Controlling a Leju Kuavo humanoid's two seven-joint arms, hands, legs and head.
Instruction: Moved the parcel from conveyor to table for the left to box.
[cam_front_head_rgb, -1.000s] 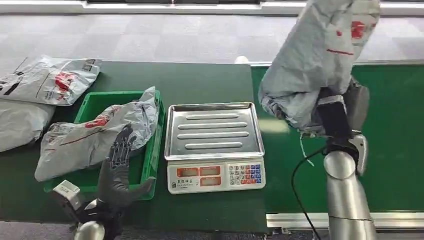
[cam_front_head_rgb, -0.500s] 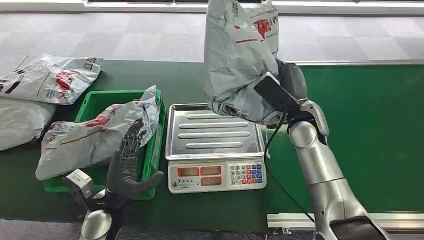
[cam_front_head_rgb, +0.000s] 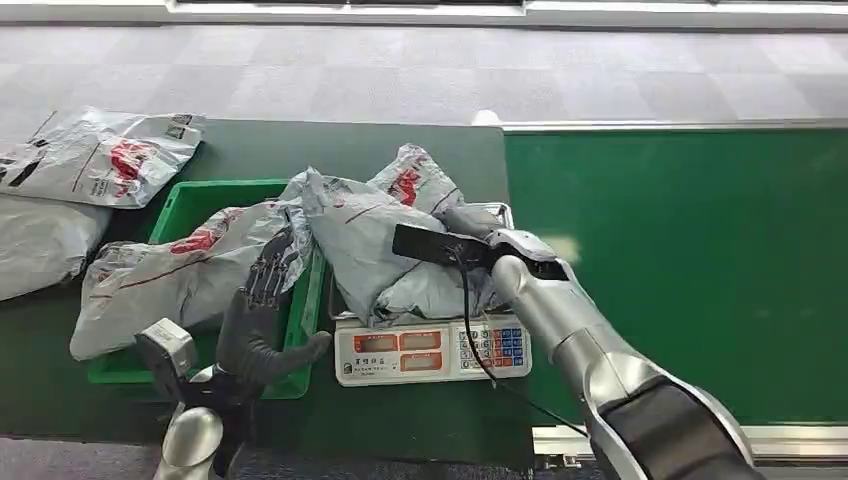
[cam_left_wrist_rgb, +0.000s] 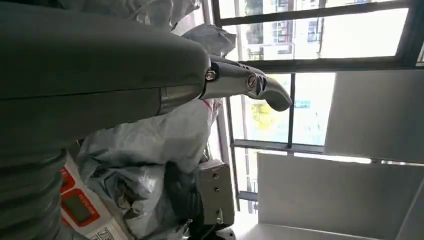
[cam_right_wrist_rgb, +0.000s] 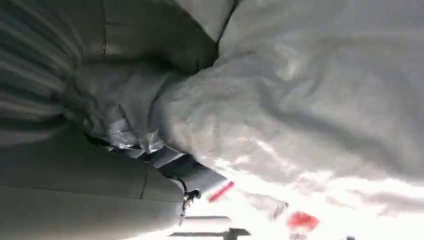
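A grey parcel (cam_front_head_rgb: 365, 240) with red print lies on the pan of the scale (cam_front_head_rgb: 430, 350), its left edge hanging over the rim of the green crate (cam_front_head_rgb: 190, 196). My right hand (cam_front_head_rgb: 472, 224) grips the parcel's right side and is largely hidden by the plastic. The right wrist view shows the crumpled parcel (cam_right_wrist_rgb: 300, 100) pressed against the hand (cam_right_wrist_rgb: 95, 95). My left hand (cam_front_head_rgb: 262, 315) stands open and upright at the crate's front right corner, holding nothing. In the left wrist view a finger (cam_left_wrist_rgb: 240, 82) sticks out in front of the parcel (cam_left_wrist_rgb: 150, 145).
A second grey parcel (cam_front_head_rgb: 170, 275) lies in the crate. Two more parcels (cam_front_head_rgb: 100, 155) (cam_front_head_rgb: 40, 245) sit at the table's far left. The green conveyor belt (cam_front_head_rgb: 680, 260) runs along the right, with a metal rail at its front edge.
My right arm has swung left from above the conveyor and come down, bringing the parcel from the air onto the scale pan. The left hand has shifted slightly right.
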